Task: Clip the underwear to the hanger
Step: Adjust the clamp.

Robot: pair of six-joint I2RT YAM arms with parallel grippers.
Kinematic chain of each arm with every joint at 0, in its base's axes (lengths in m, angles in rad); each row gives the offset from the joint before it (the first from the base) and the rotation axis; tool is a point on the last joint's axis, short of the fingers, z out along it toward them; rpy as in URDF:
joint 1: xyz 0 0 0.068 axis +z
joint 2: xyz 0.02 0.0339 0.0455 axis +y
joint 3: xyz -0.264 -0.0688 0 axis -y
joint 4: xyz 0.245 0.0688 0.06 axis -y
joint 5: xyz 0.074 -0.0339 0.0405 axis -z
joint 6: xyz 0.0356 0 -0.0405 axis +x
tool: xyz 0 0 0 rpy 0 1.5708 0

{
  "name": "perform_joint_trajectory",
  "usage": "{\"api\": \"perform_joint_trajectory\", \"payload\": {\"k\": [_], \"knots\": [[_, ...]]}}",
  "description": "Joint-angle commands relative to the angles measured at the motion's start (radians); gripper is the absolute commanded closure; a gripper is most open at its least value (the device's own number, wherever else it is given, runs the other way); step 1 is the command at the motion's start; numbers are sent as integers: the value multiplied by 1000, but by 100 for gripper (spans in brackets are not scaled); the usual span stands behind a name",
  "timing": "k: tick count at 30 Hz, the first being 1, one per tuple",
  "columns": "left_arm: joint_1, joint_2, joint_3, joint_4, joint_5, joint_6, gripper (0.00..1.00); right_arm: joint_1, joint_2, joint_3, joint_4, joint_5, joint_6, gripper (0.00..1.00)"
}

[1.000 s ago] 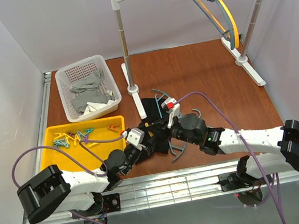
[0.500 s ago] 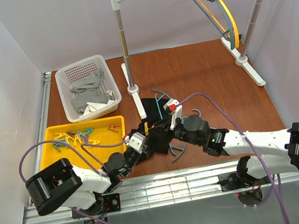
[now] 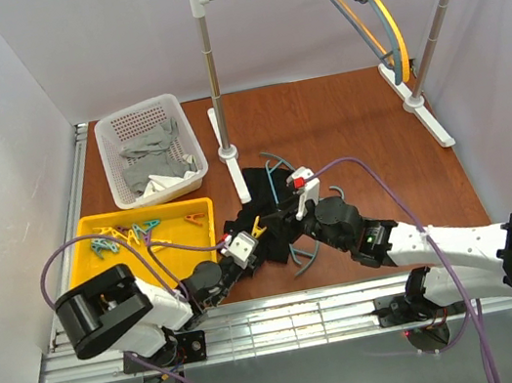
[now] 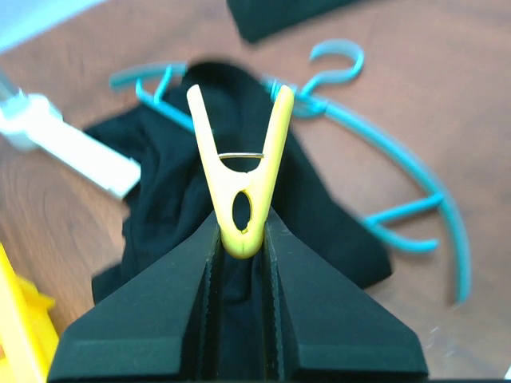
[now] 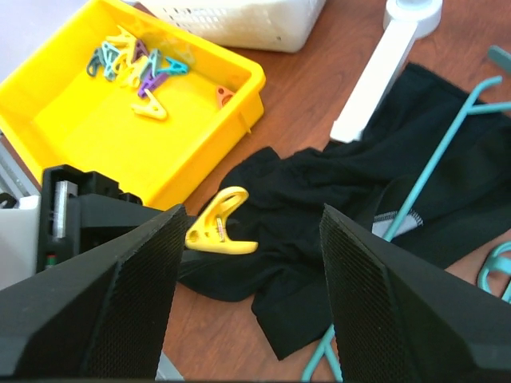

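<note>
The black underwear lies crumpled on the table over the teal hanger, which lies flat with its arms sticking out from under the cloth. In the left wrist view my left gripper is shut on the hinge end of a yellow clothes peg, whose two prongs point away over the underwear and the hanger. In the right wrist view my right gripper is open just above the underwear, apart from the peg. The hanger shows to its right.
A yellow tray with several coloured pegs sits at the left, behind it a white basket of grey cloths. A white rack stands behind, its foot beside the underwear. On its bar hang a yellow and a grey-blue hanger.
My left gripper has closed on the yellow peg. My right gripper has opened, let go of the peg and drawn back a little to the right.
</note>
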Motion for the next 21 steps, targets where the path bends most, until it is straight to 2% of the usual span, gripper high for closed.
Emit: {"api": "perform_joint_trajectory", "payload": {"k": [1,4,8,9,10,12,13,14,21], "knots": [[-3,78,25,1,-59,36,94,3,24,28,-24,16,25,39],[-5,98,43,-20,-74,51,95,3,28,28,-25,16,1,38],[-6,74,66,-124,16,89,98,3,-34,-7,-48,16,-227,27],[-6,63,80,-161,112,91,99,0,-63,-15,-65,23,-247,21],[-5,49,100,-284,148,98,100,2,-77,-24,-76,19,-264,19],[-3,12,163,-397,252,85,100,-1,-103,-49,-96,-28,-277,16],[0,3,181,-486,376,79,100,-5,-112,-55,-100,-64,-268,16],[4,-5,219,-535,426,69,100,-3,-126,-61,-102,-85,-260,15],[75,-32,272,-670,811,3,100,-5,-358,-147,-159,-193,-215,13]]}}
